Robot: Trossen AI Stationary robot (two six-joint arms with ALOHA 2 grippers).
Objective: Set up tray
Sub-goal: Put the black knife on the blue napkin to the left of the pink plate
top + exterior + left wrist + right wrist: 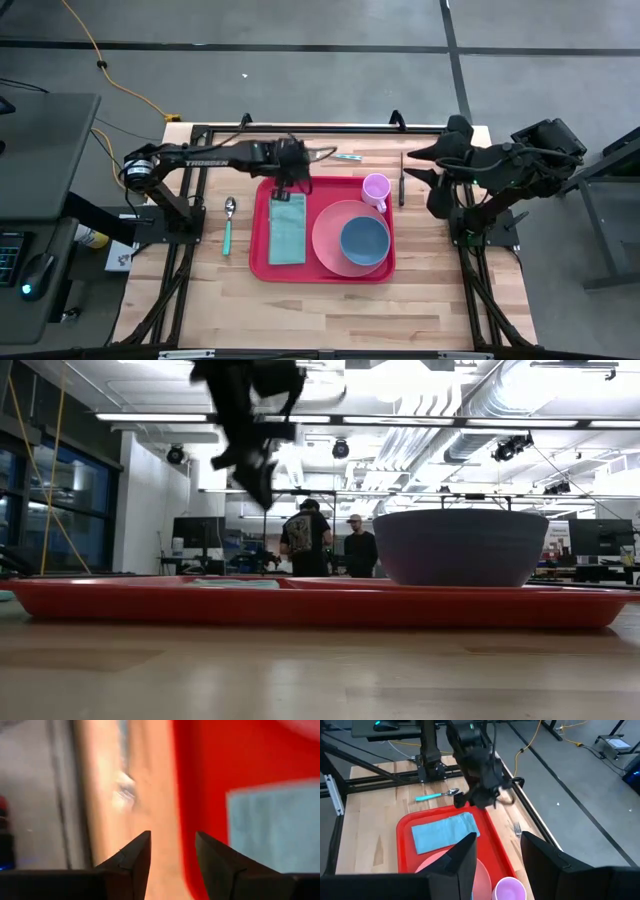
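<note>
We see the tray (259,262) at the table's middle, already carrying a blue napkin (288,228), a pink plate (330,240) with a bowl (364,242) on it, and a cup (376,188). A spoon (228,222) and fork (347,156) lie outside it. The left gripper (290,180) hovers open, empty, over the tray's far left corner; the right gripper (496,852) waits open beyond its right edge.

Both arms are matte black, built of chunky jointed links on black frame rails. The left arm (205,155) carries pale lettering along its long link and a round silvery-ringed joint at its base, with thin black cables looping near its wrist. Each gripper's fingers (132,857) are dark, wedge-shaped and tapering to blunt tips
</note>
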